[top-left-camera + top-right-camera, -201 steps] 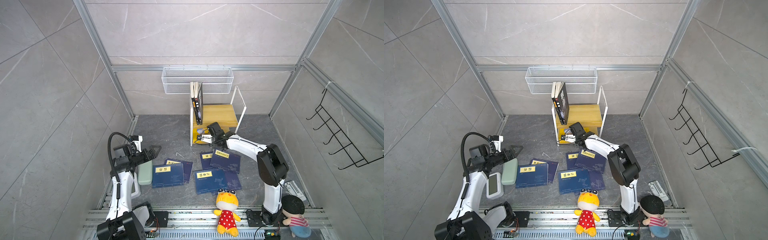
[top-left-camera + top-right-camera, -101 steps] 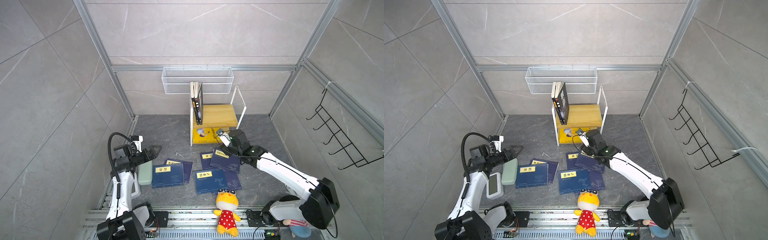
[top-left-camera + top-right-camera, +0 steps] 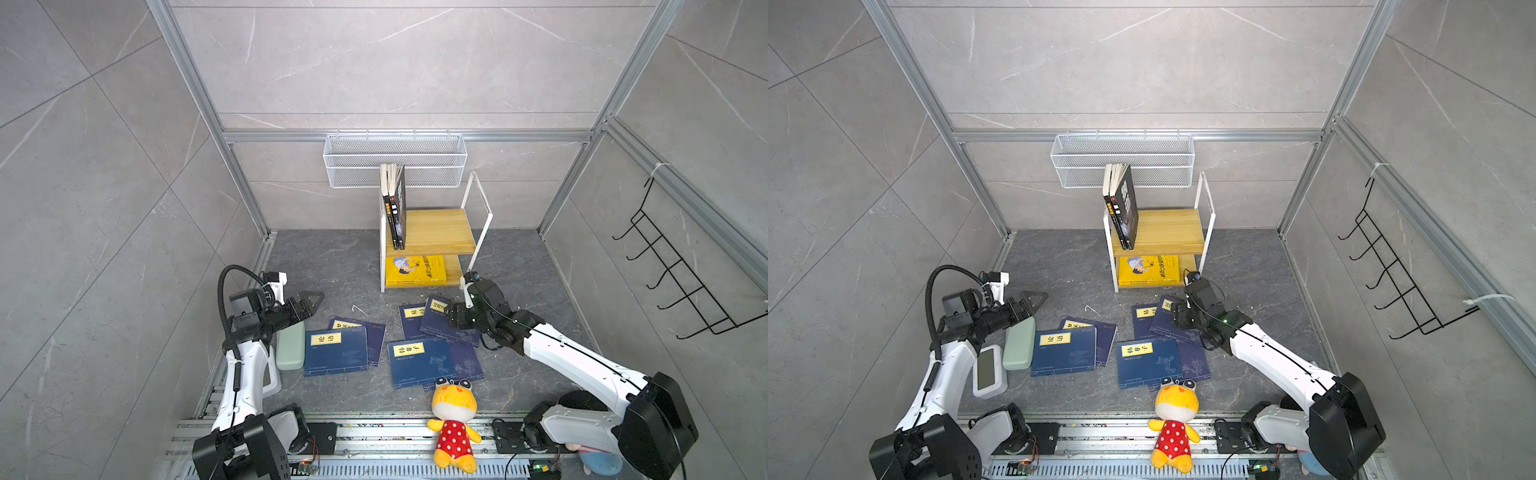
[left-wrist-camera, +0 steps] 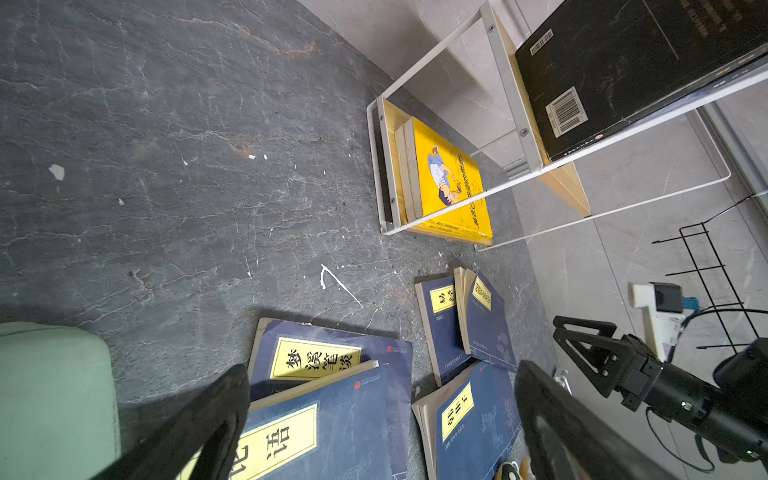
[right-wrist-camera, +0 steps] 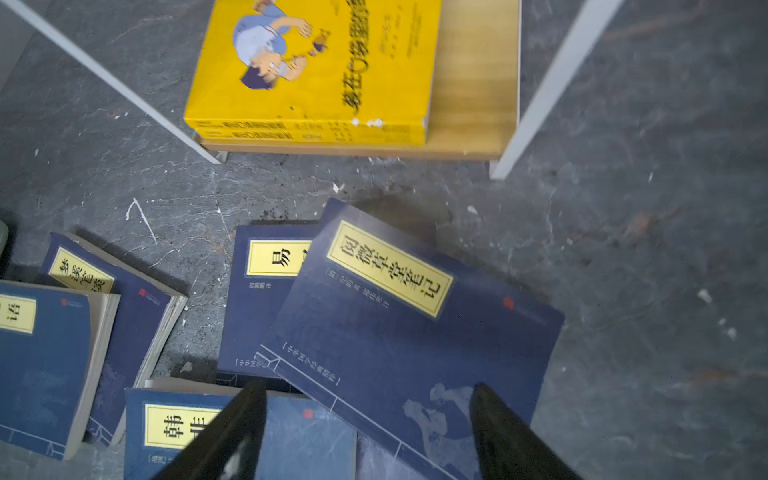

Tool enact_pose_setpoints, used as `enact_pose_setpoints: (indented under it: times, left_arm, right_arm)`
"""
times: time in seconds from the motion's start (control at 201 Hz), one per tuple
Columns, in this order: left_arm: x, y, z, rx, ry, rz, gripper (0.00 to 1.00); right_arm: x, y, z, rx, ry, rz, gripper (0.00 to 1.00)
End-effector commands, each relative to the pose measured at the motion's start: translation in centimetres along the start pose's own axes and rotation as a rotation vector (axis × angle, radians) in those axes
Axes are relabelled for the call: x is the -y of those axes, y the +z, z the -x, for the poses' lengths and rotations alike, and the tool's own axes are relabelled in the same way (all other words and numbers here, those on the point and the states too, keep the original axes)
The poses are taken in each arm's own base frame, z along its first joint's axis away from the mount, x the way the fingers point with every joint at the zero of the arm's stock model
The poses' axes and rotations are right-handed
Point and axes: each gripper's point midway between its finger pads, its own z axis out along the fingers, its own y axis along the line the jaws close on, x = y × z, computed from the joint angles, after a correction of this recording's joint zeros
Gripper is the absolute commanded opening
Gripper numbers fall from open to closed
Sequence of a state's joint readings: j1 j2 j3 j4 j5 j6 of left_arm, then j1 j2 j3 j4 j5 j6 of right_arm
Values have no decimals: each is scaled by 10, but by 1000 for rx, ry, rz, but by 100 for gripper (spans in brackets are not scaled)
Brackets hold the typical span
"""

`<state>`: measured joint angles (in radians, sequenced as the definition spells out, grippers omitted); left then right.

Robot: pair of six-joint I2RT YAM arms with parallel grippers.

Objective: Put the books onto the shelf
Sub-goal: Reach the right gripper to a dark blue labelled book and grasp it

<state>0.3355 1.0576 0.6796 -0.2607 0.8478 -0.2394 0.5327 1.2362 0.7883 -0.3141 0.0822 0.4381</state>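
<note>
The shelf (image 3: 440, 230) stands against the back wall and serves as the reference for every position below. Its upper board carries the black books (image 3: 395, 208), standing upright at the left end against the frame; the rest of that board is bare. Its lower board carries the yellow books (image 3: 415, 270), stacked flat at the left end with spines to the front, leaving a bare strip at the right end. The navy books (image 3: 335, 351) lie flat on the floor (image 3: 324, 257) in front of the shelf in three overlapping pairs: one pair just in front of the shelf's front right leg, the other two farther forward. The right gripper (image 5: 368, 390) hangs over the pair nearest the shelf, fingers spread well apart with nothing between them; contact with the cover cannot be determined. The left gripper (image 3: 309, 301) sits above the floor, well to the front left of the shelf, jaws at full spread and empty. Only a narrow strip of floor directly in front of the shelf's left half is open. A green case (image 3: 291, 345) lies beside the leftmost navy pair, below the left gripper. A plush toy (image 3: 453, 419) sits beyond the books, farthest from the shelf. A wire basket (image 3: 395, 160) hangs on the wall just behind the shelf, near the tops of the black books. A hook rack (image 3: 681, 274) hangs on the side wall, well to the shelf's right.
</note>
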Motion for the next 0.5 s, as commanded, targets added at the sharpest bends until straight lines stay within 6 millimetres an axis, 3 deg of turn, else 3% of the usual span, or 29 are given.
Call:
enact_pose_setpoints:
  times: [0.0, 0.224, 0.498]
  left_arm:
    - [8, 0, 4, 5, -3, -40, 100]
    - [8, 0, 5, 9, -1, -46, 100]
    - [10, -1, 5, 10, -6, -49, 100]
  right_arm:
    - [23, 7, -29, -110, 255, 0, 77]
    - [56, 21, -62, -200, 550, 113, 67]
    - [85, 26, -73, -190, 726, 199, 62]
